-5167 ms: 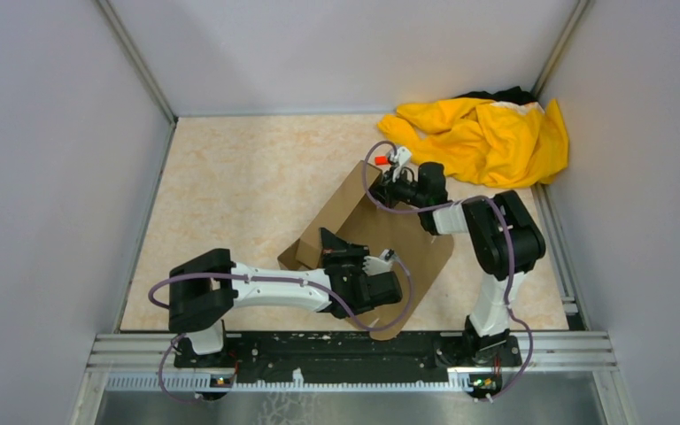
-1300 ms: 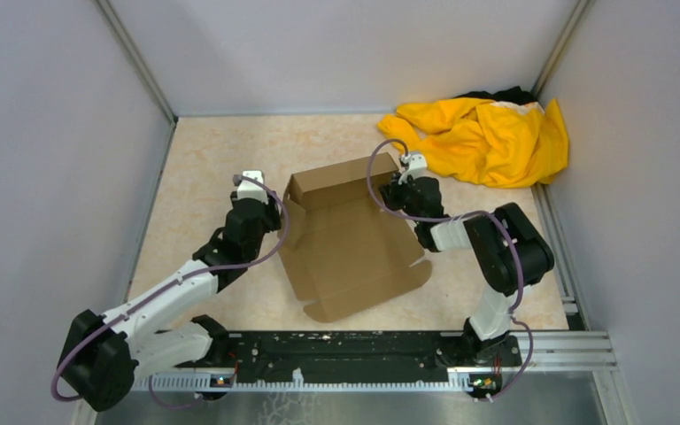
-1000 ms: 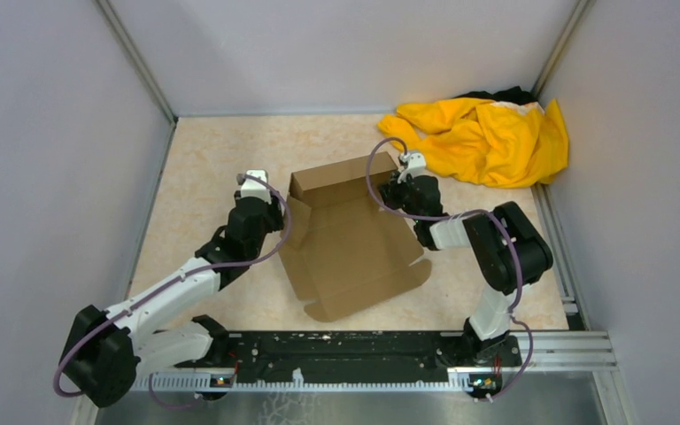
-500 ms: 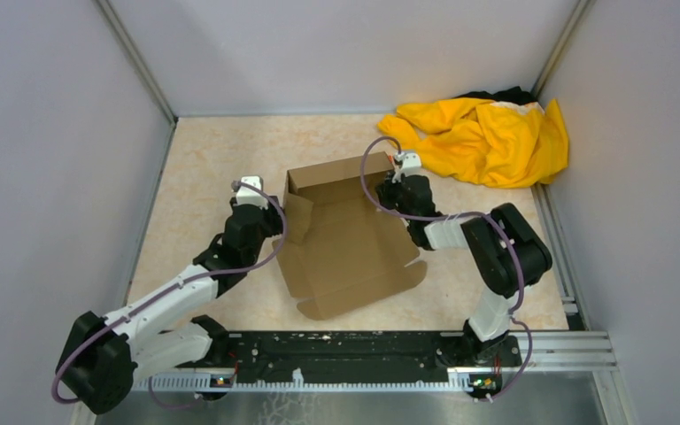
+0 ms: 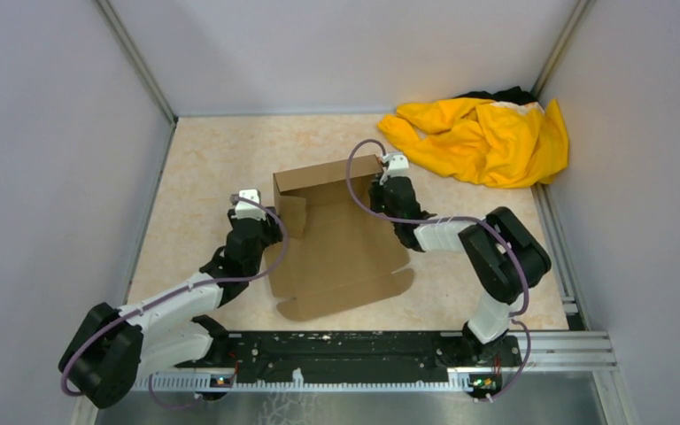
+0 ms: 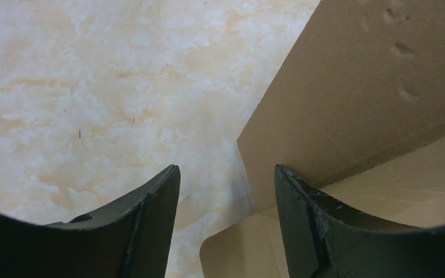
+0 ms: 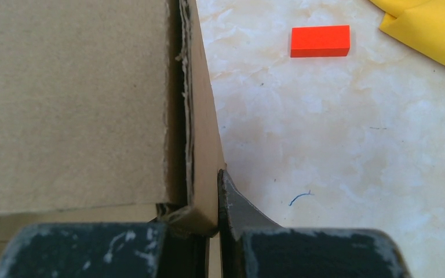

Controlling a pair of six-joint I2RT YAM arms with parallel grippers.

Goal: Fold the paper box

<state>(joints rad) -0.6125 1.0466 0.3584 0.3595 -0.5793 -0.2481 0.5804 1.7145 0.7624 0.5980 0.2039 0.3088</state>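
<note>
At the centre of the marbled table (image 5: 212, 150), the paper box (image 5: 341, 252) lies partly formed: far wall and left side flap raised, near panel flat. Right gripper (image 5: 390, 188) is clamped on the far right wall corner, with the cardboard edge pinched between its fingers (image 7: 237, 214). Left gripper (image 6: 227, 174) hovers beside the left flap, jaws moderately apart, holding nothing; the flap's edge stands just ahead of its right finger. A red block (image 7: 320, 41) lies on the table beyond the pinched wall, near a crumpled yellow cloth (image 5: 487, 137) in the far right corner.
</note>
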